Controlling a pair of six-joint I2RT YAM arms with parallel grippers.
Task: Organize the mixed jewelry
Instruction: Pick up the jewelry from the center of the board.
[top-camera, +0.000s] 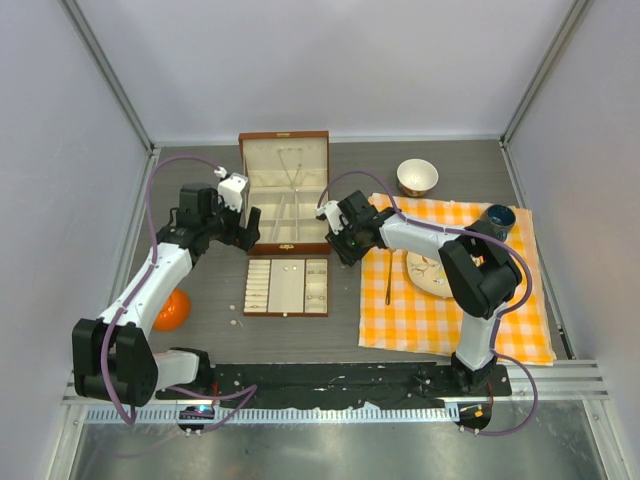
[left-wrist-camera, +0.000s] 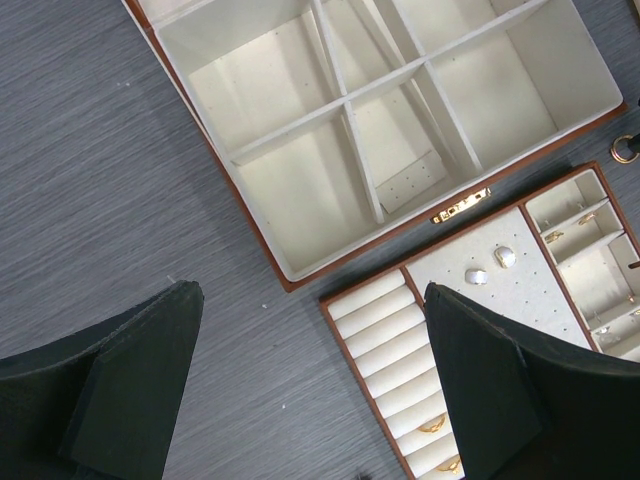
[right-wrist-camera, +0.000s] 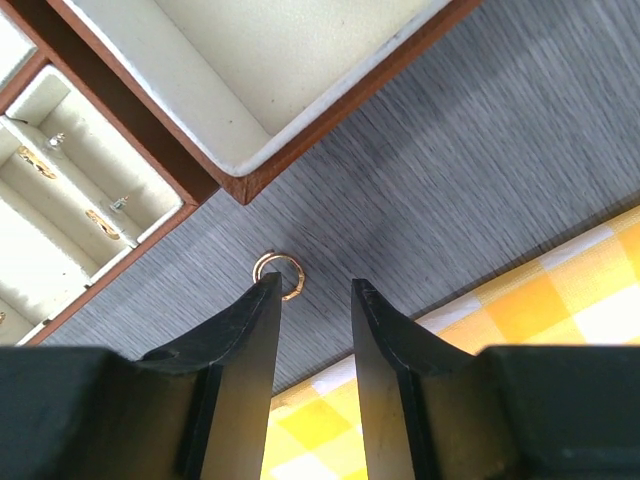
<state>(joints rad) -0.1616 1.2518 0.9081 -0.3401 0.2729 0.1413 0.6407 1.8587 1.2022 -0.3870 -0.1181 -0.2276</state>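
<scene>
A thin ring (right-wrist-camera: 277, 273) lies flat on the grey table (right-wrist-camera: 480, 170) with its opening facing straight up (being round, it has no long axis to speak of). It sits just off the corner of the wooden box (right-wrist-camera: 250, 60), short of the yellow checked cloth (right-wrist-camera: 560, 300). It is a slim coppery-gold band, seemingly doubled. The right gripper (right-wrist-camera: 315, 288) has its fingers a narrow gap apart with nothing between them. The ring sits at the tip of one finger, outside that gap, and contact cannot be judged. The left gripper (left-wrist-camera: 312, 292) is spread wide and empty above the table by the box's front left corner. Two pearly studs (left-wrist-camera: 476, 275) rest side by side on the tray's flat pad.
</scene>
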